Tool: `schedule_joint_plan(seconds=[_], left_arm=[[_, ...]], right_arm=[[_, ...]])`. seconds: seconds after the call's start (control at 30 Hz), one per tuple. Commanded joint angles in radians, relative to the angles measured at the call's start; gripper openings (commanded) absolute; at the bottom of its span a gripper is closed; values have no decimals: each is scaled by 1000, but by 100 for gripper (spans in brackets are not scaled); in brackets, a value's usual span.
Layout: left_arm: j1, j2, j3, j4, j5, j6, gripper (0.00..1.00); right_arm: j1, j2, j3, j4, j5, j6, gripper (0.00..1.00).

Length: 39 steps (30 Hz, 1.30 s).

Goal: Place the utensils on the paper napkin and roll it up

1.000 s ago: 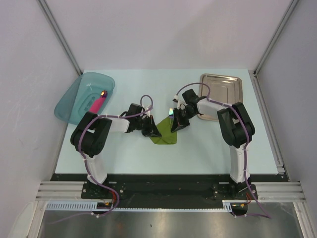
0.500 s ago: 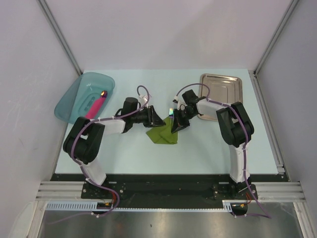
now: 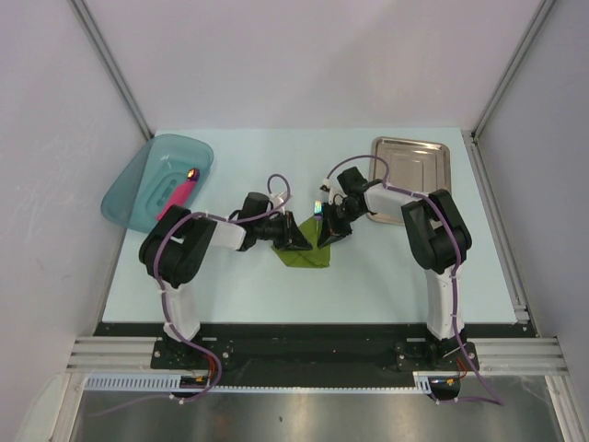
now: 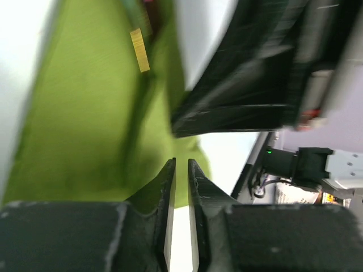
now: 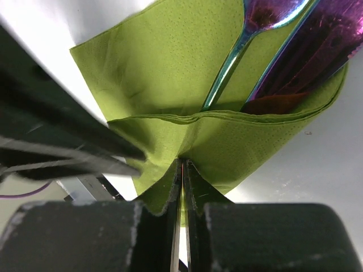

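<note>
Top external: my left gripper [image 3: 302,239] is back on the paper napkin [image 3: 309,257].
Right gripper [image 5: 181,163] pinches the fold; left nearly closed, its grasp unclear.

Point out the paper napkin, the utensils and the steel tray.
paper napkin [image 5: 159,68]: right wrist view, on the flat green upper layer.
utensils [image 5: 227,68]: right wrist view, on the slim handle of one piece.
steel tray [image 3: 419,161]: top external view, on its bare floor.
</note>
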Motion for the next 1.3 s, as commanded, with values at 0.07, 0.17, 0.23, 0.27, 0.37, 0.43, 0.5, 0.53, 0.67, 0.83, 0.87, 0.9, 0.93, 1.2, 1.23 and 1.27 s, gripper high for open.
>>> schedule_joint_plan(seconds=[0.07,0.17,0.23,0.27,0.37,0.43,0.5,0.53,0.67,0.83,0.87,0.9,0.93,1.2,1.23,1.27], left_arm=[[2,30,40,-83,-41,77,8],[6,31,41,-124,-69,99,4],[6,31,43,-132,-69,104,4],[6,30,45,-134,-72,104,4],[6,27,46,-135,-73,105,3],[6,27,46,-135,-72,107,3],[6,28,46,-135,-75,105,3],[6,25,46,-135,-76,105,3],[6,19,46,-138,-81,108,4],[8,2,35,-103,-69,101,8],[8,-10,32,-92,-64,98,8],[8,-19,28,-78,-50,99,12],[8,-25,23,-49,-40,96,14],[-15,-70,5,95,22,29,27],[-23,-65,8,109,23,16,27],[-26,-58,11,110,20,15,27]], right_arm=[[7,-18,49,11,-16,24,8],[9,-32,65,12,12,41,8],[13,-39,78,12,43,56,8],[21,-39,82,17,55,57,8],[36,-29,98,2,95,48,8],[42,-13,108,-14,106,42,8],[52,-4,113,-15,121,38,8],[53,2,115,-15,139,30,7],[66,28,118,-26,227,7,6],[82,59,108,-57,302,-21,4],[85,69,104,-57,303,-21,3],[92,74,104,-63,305,-21,3],[95,79,102,-64,305,-22,3],[93,100,85,-61,273,-15,1],[93,99,87,-60,268,-16,1],[92,99,88,-57,265,-15,1]])
